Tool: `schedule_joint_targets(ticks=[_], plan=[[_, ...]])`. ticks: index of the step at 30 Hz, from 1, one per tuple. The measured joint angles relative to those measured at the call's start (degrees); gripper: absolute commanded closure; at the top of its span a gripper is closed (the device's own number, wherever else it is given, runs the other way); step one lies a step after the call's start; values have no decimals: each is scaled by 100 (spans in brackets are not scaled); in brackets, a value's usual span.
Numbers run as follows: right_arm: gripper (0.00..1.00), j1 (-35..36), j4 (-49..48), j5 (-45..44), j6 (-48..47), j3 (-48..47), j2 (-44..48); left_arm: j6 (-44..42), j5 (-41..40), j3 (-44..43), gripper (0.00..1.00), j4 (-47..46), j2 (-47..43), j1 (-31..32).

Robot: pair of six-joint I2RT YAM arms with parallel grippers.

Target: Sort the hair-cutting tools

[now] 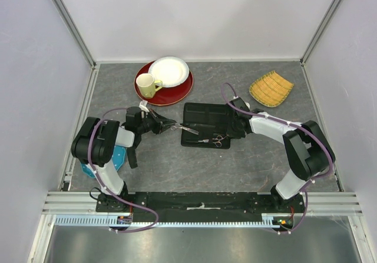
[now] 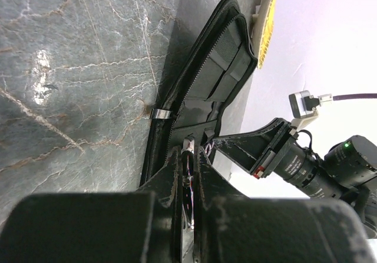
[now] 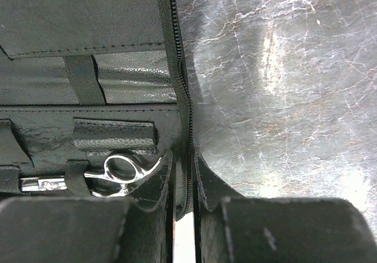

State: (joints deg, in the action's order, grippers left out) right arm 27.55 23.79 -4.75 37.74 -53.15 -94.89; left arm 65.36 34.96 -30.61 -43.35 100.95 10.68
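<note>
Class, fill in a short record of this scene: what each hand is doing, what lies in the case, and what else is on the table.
left hand: shut on silver scissors at the left edge of the black case
right hand: shut on the case's zip edge
in case: second scissors
back of table: yellow mug and white plate on red plate; woven tray to the right

no readable text in any view
faint white marks ring the black cylindrical wrist of the right arm in the left wrist view, too small to read; nothing else is legible.
</note>
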Motion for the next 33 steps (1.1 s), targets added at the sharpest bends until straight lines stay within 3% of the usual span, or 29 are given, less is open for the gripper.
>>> schedule_joint_targets(ticks=[9, 26, 27, 31, 33], plan=[[100, -4, 33, 0, 22, -28, -20, 584, 142, 105, 98, -822, 433, 17], [100, -7, 76, 4, 22, -66, -46, 1106, 114, 98, 98, -1530, 1010, 398], [100, -7, 76, 2, 22, -66, -46, 1123, 109, 98, 94, -1550, 1012, 411], [100, -7, 76, 0, 22, -66, -42, 1143, 94, 105, 57, -1567, 1012, 428], [100, -7, 76, -2, 22, -66, -39, 1161, 101, 109, 49, -1552, 1010, 448]])
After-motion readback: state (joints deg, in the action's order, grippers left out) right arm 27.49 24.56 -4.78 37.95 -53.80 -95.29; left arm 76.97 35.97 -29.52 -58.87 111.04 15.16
